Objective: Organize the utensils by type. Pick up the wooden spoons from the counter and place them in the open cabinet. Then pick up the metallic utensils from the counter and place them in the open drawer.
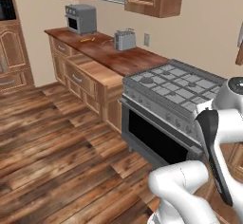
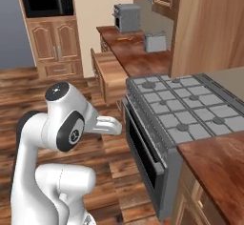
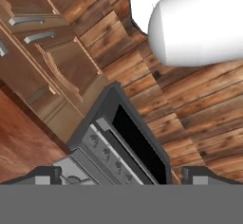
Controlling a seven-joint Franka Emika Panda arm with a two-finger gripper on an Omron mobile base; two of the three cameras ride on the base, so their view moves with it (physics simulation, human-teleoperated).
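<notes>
- The claw (image 3: 118, 175) hangs released, jaws spread wide, grasping nothing, looking down at the stove front (image 3: 118, 147) and floor.
- Far off at 11 o'clock in the left base view, the fork (image 1: 87, 40) lies on the worktop (image 1: 133, 59) between toaster oven (image 1: 80, 19) and toaster (image 1: 125, 40); the spoon is likely there too.
- The drawer (image 1: 97, 69) stands pulled out.
- Best play: close in first, then reach.

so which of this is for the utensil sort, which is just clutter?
Job:
fork
counter
open drawer

Lying about:
toaster oven
toaster
stove
microwave

Wooden spoon: likely the small stick just right of the toaster oven.
</notes>
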